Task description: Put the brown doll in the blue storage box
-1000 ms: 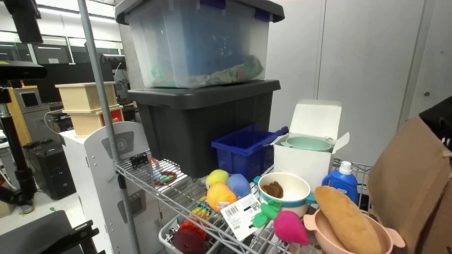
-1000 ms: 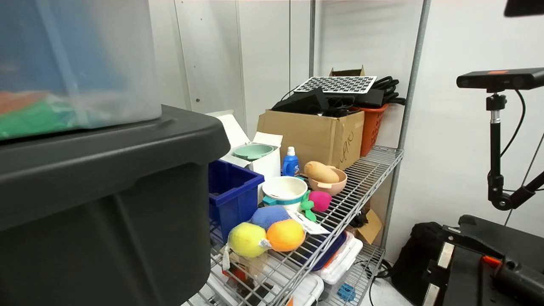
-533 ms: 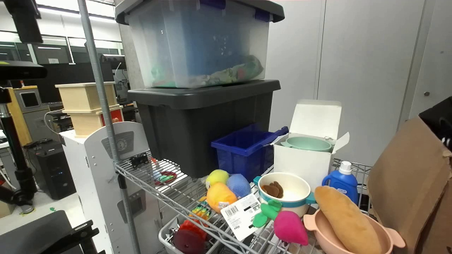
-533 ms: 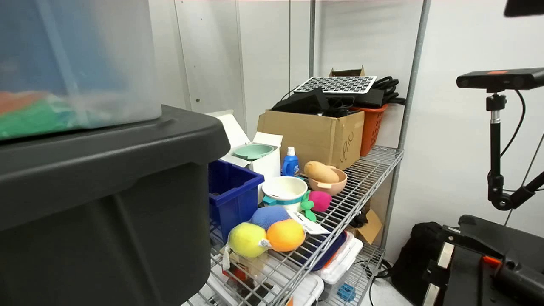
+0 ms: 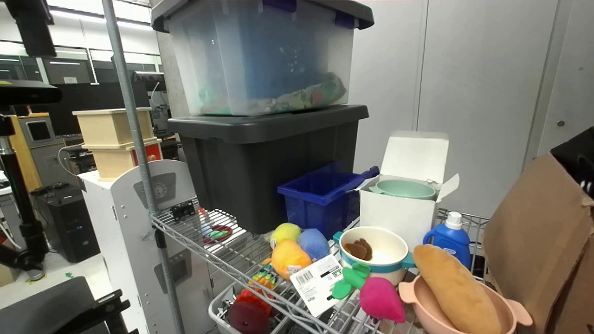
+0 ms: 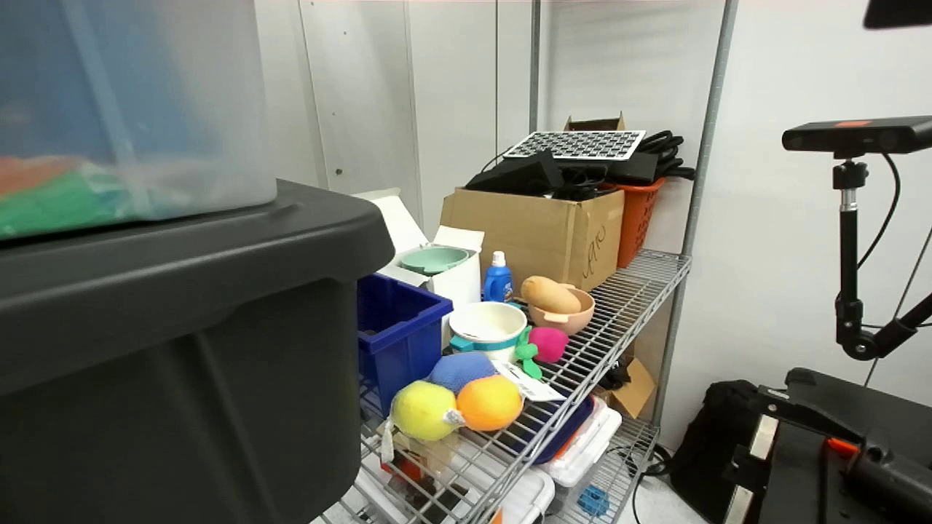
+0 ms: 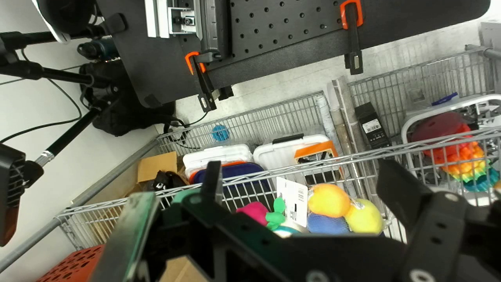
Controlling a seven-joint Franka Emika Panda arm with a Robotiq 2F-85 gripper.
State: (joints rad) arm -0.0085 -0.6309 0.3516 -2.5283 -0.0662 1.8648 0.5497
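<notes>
Pink bowl (image 5: 421, 300): your brown doll (image 5: 457, 287), one end past the rim. White pot (image 5: 394, 267): brown lump (image 5: 359, 249). White carton (image 5: 392, 218): green bowl (image 5: 406, 189). Blue box (image 5: 306, 214), beside it: contents unclear. Your gripper (image 7: 300, 170): fingers spread wide, low in the wrist view, shelf (image 7: 92, 212) beyond.

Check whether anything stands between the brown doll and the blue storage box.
Yes: in both exterior views the teal-handled white pot sits between the brown doll and the blue storage box, with the open white carton standing taller beside the pot. Nothing visible covers the doll.

Lab; cam (image 6: 858, 136) on stand (image 6: 848, 244); PC tower (image 5: 69, 223); perf. plate (image 7: 296, 25).
</notes>
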